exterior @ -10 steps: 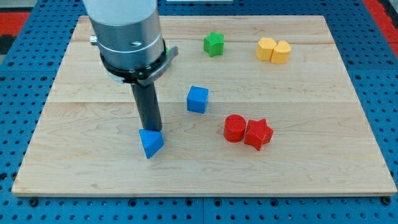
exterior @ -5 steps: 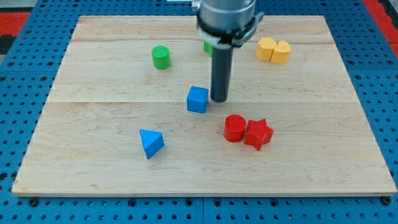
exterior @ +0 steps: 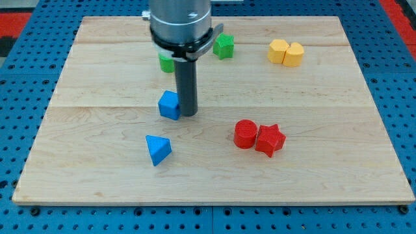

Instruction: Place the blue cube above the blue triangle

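The blue cube (exterior: 169, 105) sits left of the board's middle, turned a little. My tip (exterior: 188, 115) rests against its right side. The blue triangle (exterior: 157, 149) lies below the cube, slightly to the left, with a gap of bare wood between them. The rod rises from the tip to the grey arm body at the view's top.
A green cylinder (exterior: 166, 62) is partly hidden behind the arm. A green star (exterior: 224, 46) lies at the top middle. Two yellow blocks (exterior: 286, 52) sit at the top right. A red cylinder (exterior: 246, 134) and a red star (exterior: 270, 140) touch right of centre.
My tip went from the triangle's top to the cube's right side, then pushed the cube leftward. The cube now stands roughly above the triangle. The triangle has not moved.
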Action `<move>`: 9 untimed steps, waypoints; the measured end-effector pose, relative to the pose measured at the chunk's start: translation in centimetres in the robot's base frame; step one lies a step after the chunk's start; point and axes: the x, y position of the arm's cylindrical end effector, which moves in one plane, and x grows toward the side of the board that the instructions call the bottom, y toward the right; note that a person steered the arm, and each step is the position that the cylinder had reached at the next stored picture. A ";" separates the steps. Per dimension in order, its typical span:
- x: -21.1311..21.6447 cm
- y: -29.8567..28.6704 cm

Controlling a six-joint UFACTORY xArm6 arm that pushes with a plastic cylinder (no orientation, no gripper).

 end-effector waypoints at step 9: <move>1.5 -3.0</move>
